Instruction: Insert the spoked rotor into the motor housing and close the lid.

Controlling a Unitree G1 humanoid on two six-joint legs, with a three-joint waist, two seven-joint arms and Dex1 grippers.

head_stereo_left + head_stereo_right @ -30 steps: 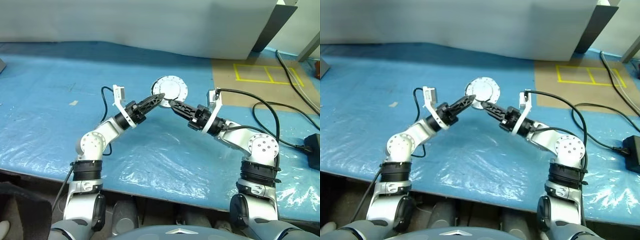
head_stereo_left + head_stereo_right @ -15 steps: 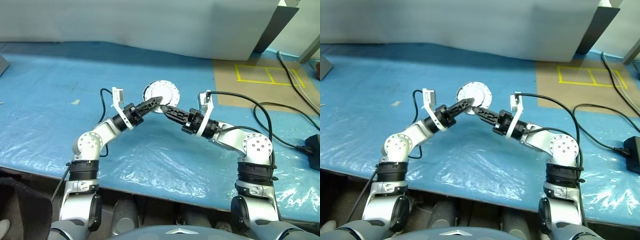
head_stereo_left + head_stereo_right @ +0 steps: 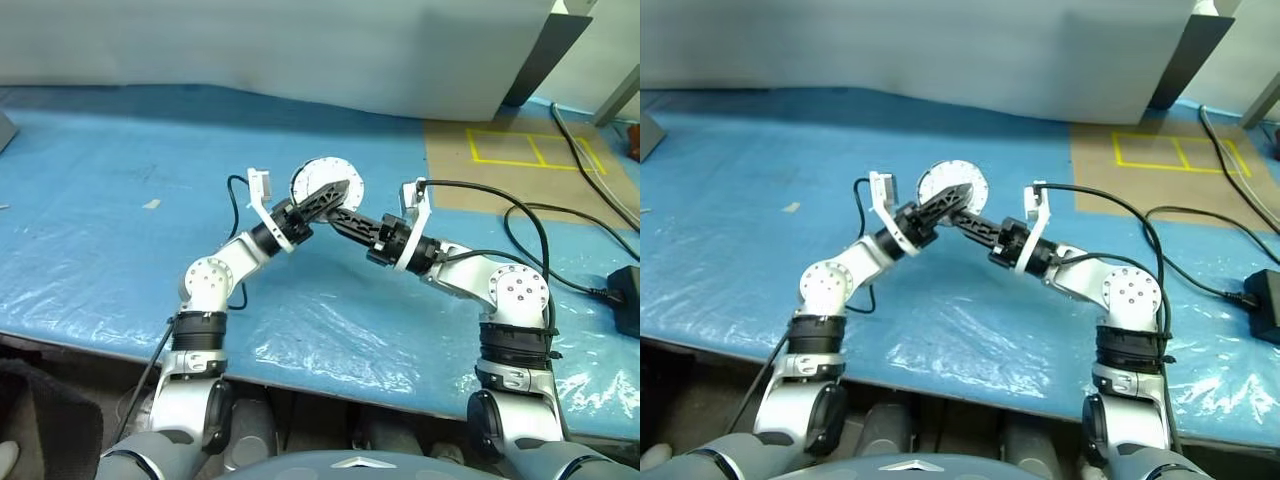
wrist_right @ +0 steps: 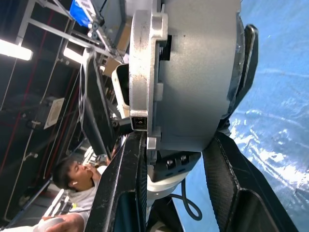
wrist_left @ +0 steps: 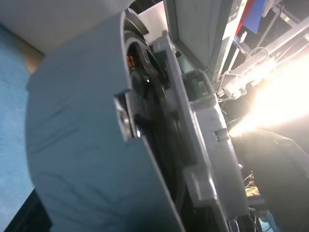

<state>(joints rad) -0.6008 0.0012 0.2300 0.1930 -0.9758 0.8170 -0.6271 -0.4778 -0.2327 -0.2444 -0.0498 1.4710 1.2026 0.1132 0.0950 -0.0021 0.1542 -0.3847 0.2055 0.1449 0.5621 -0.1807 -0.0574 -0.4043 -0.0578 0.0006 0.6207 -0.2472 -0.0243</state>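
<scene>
The motor housing (image 3: 318, 176) hangs in the air over the table, its round silver face towards me. In the right wrist view it is edge-on: the grey cup (image 4: 198, 72) with the lid (image 4: 142, 72) against it. My right gripper (image 3: 341, 213) is shut on the lower rim, one finger on the lid, the other on the cup. My left gripper (image 3: 340, 190) is open astride the assembly, fingers lying across it. Close up, copper coils (image 5: 129, 60) show in a narrow gap between cup (image 5: 82, 145) and lid (image 5: 198, 130). Whether the dark rim there is the spoked rotor I cannot tell.
A blue plastic sheet (image 3: 120, 200) covers the table. At the back right lie a brown patch with yellow tape (image 3: 535, 148), black cables (image 3: 560, 225) and a black adapter (image 3: 626, 300). A white board (image 3: 300, 50) stands behind. A person (image 4: 77, 188) shows past the right gripper.
My left arm has swung right, and its fingers now reach further across the housing's face. The right gripper has kept its hold but moved a little. The camera shifted a little.
</scene>
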